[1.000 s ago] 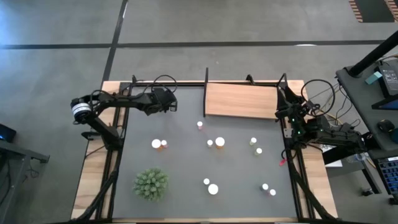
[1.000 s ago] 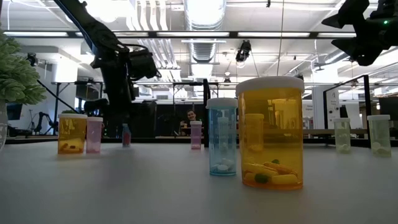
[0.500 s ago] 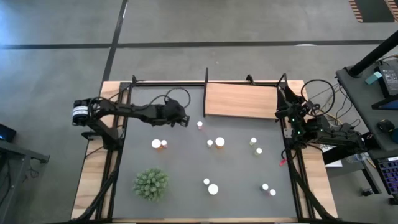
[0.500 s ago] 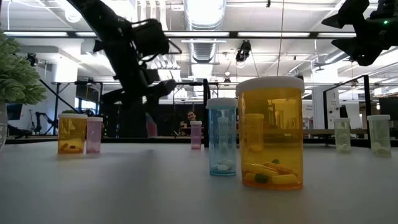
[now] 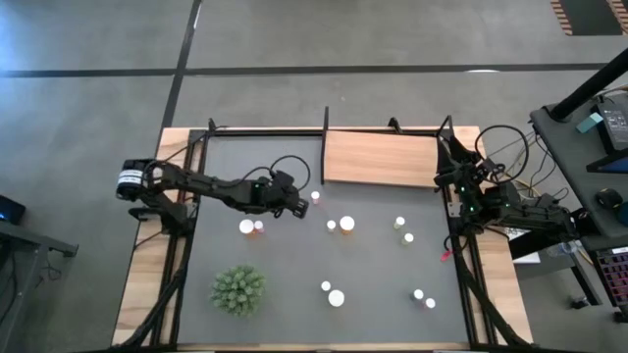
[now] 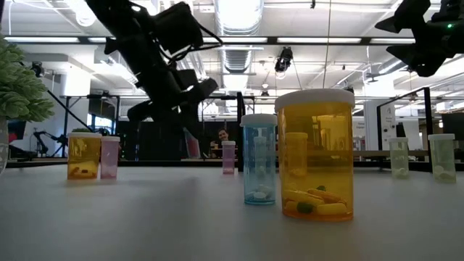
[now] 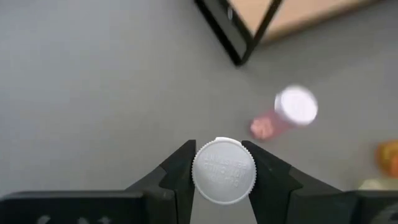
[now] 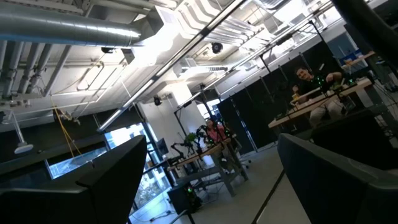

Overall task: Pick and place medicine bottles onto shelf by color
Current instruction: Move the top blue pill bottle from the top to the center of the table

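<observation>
My left gripper (image 5: 295, 202) is over the dark mat, left of the shelf's near left corner, and is shut on a small pink medicine bottle (image 6: 191, 143) with a white cap (image 7: 222, 170). A second pink bottle (image 5: 316, 197) stands on its base just right of it. The light-wood shelf (image 5: 381, 158) lies at the far edge. My right gripper (image 8: 211, 186) stays at the table's right edge, open and pointing upward with nothing between its fingers. My left gripper pinches the pink bottle at its cap end (image 7: 198, 163), one finger on each side of the round white cap. The fingers (image 7: 264, 171) slant down from the table's left. The bottle hangs tilted below them, clear of the mat.
Pairs of white-capped bottles stand about the mat: an orange pair (image 5: 252, 226), a middle pair (image 5: 340, 225), a greenish pair (image 5: 403, 230) and two pairs near the front (image 5: 333, 293) (image 5: 424, 298). A green spiky plant (image 5: 237, 290) sits at the near left.
My left gripper has swung from the far left corner toward the table's right edge and a little nearer, carrying the pink bottle along. The gripper has rolled, and the bottle now hangs tilted where it stood nearly upright before.
</observation>
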You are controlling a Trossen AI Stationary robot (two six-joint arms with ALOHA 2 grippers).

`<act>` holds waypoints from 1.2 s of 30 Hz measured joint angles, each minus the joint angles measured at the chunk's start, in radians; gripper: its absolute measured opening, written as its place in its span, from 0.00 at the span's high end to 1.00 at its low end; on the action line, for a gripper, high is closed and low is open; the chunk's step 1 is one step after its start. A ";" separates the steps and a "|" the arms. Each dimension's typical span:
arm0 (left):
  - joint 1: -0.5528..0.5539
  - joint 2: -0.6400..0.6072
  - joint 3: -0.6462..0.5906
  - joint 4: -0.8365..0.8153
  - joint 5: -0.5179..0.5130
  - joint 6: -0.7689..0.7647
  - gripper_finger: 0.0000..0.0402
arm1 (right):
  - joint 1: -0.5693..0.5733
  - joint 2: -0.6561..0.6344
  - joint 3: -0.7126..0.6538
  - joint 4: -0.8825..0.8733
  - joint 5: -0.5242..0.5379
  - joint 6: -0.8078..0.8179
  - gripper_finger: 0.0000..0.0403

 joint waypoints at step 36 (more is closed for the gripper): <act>-0.135 0.249 0.255 -0.113 0.003 0.020 0.74 | 0.000 0.004 0.000 0.000 0.000 0.000 0.13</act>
